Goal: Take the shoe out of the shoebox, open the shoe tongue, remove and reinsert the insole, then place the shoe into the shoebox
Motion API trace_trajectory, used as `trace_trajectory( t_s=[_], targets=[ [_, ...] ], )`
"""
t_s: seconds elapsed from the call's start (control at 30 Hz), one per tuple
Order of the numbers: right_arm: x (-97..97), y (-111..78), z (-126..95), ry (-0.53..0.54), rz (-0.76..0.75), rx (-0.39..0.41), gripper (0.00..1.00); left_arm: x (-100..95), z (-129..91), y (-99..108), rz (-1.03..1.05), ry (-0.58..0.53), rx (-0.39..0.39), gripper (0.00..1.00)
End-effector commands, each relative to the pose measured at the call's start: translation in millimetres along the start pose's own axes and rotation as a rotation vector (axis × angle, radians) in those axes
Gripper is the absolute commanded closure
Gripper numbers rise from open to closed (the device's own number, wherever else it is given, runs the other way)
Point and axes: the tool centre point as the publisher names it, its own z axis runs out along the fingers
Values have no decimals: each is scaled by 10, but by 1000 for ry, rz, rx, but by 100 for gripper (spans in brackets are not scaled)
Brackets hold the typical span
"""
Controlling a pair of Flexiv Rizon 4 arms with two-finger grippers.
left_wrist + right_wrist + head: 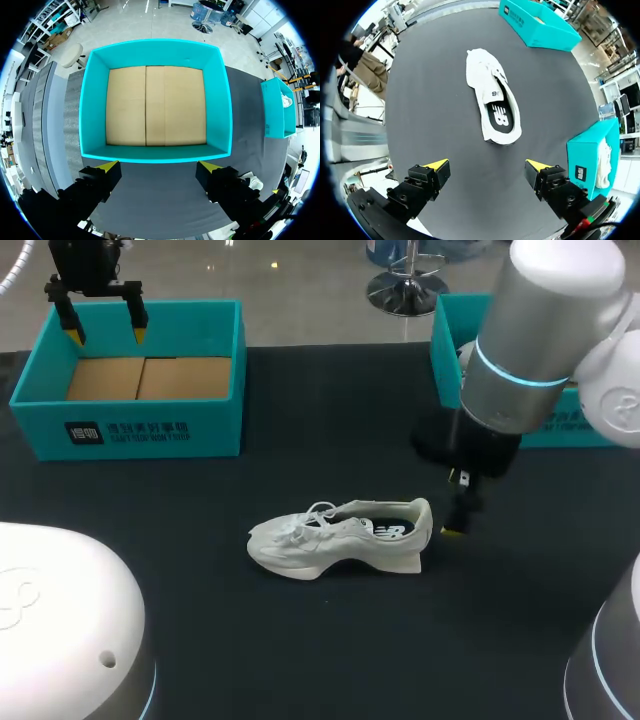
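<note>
A white shoe (340, 535) lies on its sole in the middle of the black table, toe to the left, with a dark insole (388, 528) showing in its opening. My right gripper (458, 522) hangs open just behind the heel, touching nothing; in the right wrist view the shoe (492, 95) lies ahead of the open right gripper (487, 165). An empty teal shoebox (130, 425) with a cardboard floor stands at the back left. My left gripper (108, 336) hovers open over its near wall; the shoebox (155, 150) fills the left wrist view ahead of the left gripper (160, 166).
A second teal box (450, 350) stands at the back right, partly behind my right arm, with something white (605, 160) inside it. Bare black tabletop (200, 640) surrounds the shoe.
</note>
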Motion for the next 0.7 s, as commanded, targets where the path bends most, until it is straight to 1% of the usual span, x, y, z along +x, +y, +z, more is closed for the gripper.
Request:
trace_trajectory(
  t_s=[0.03,0.43,0.5,0.6,0.67,0.7],
  targets=[
    [5,-41,10,1,-43,-19,0,0,-2,1,0,-1,-1,0],
    [5,-41,10,1,-43,-19,0,0,-2,1,0,-1,-1,0],
    [-7,-63,59,17,-54,-67,0,0,-2,1,0,-1,-1,0],
    [4,-134,145,13,-77,-164,0,0,-2,1,0,-1,-1,0],
    [10,-212,232,37,-92,-183,0,0,-2,1,0,-1,-1,0],
    [5,-240,270,37,-101,-215,0,0,-2,1,0,-1,-1,0]
  ],
)
